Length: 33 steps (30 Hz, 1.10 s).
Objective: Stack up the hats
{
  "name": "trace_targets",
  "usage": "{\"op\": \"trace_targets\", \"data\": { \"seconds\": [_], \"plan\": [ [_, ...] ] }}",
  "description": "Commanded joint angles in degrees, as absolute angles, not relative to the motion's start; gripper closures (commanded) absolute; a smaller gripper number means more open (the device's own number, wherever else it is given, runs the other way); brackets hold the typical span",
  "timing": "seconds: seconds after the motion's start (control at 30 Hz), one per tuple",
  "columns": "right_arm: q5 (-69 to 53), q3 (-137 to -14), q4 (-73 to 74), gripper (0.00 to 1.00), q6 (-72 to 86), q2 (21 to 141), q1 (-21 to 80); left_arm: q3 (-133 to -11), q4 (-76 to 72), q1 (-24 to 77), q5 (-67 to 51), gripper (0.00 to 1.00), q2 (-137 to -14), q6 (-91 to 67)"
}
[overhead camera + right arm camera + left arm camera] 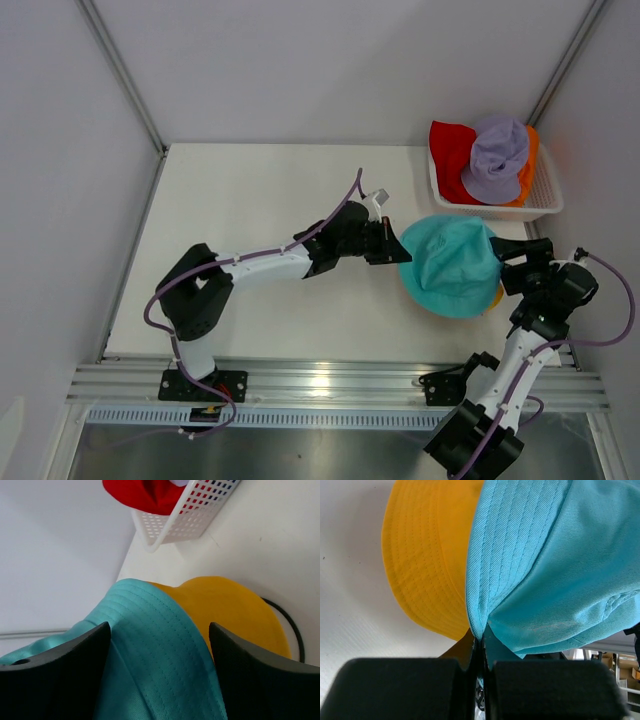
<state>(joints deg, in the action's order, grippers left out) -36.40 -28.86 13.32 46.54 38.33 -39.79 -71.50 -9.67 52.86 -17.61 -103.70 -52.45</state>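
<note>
The teal hat point(455, 265) lies over the yellow hat point(495, 297) at the table's right. My left gripper point(400, 245) is shut on the teal hat's left brim; in the left wrist view the jaws point(480, 640) pinch the teal brim point(560, 570), with the yellow hat point(427, 555) beneath. My right gripper point(505, 262) is open at the teal hat's right side; in the right wrist view its fingers point(160, 645) stand apart on either side of the teal brim point(165, 670), above the yellow hat point(235, 610). The lavender point(497, 158), red point(452, 148) and orange point(529, 160) hats are in the basket. The dark blue hat is out of view.
The white mesh basket point(545, 205) stands at the back right corner; it also shows in the right wrist view point(175, 522), holding the red hat point(145, 492). In that view my left arm's dark cable curves beyond the yellow hat. White walls close in the table.
</note>
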Motion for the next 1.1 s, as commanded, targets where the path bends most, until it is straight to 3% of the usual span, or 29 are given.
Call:
{"op": "trace_targets", "data": {
  "seconds": [0.0, 0.07, 0.1, 0.17, 0.2, 0.23, 0.27, 0.47, 0.87, 0.93, 0.97, 1.07],
  "plan": [
    [-42.3, -27.3, 5.1, 0.20, 49.3, 37.5, -40.0, -73.0, -10.0, 53.3, -17.0, 0.99, -100.9, -50.8],
    [-43.1, -26.6, 3.3, 0.29, 50.9, 37.8, -39.9, -74.4, -9.3, 53.3, -17.1, 0.99, -101.1, -50.6],
    [-43.6, -26.2, 2.6, 0.46, 51.5, 37.9, -40.0, -74.5, -9.1, 53.4, -17.0, 0.99, -101.2, -50.5],
    [-43.2, -26.3, 3.7, 0.66, 50.5, 38.4, -39.9, -75.5, -8.4, 53.4, -16.8, 0.99, -101.7, -50.4],
    [-41.6, -27.2, 6.9, 0.89, 49.3, 39.1, -39.9, -75.8, -8.3, 53.4, -16.7, 0.99, -101.8, -50.5],
    [-40.1, -28.0, 9.6, 0.98, 46.1, 39.7, -40.0, -76.2, -7.7, 53.3, -16.6, 0.99, -102.0, -50.5],
    [-38.5, -29.1, 12.5, 1.00, 44.2, 40.2, -40.0, -76.5, -7.5, 53.3, -16.5, 0.99, -102.1, -50.6],
    [-27.3, -32.6, 24.2, 1.00, 37.3, 42.6, -40.1, -75.7, -6.3, 53.3, -15.1, 0.99, -101.7, -51.3],
    [-26.6, -31.2, 32.1, 0.98, 27.2, 44.7, -40.1, -68.0, -9.1, 53.6, -15.6, 0.99, -101.0, -50.9],
    [-29.2, -31.0, 30.3, 0.87, 28.3, 45.1, -40.1, -67.7, -9.6, 53.6, -16.0, 0.99, -100.7, -50.4],
    [-32.1, -31.1, 29.5, 0.72, 29.3, 44.9, -40.2, -67.2, -10.0, 53.6, -16.1, 0.99, -100.5, -50.3],
    [-35.1, -31.8, 26.9, 0.60, 31.8, 44.2, -40.2, -67.3, -11.2, 53.6, -16.3, 0.99, -99.1, -49.1]
  ]
}}
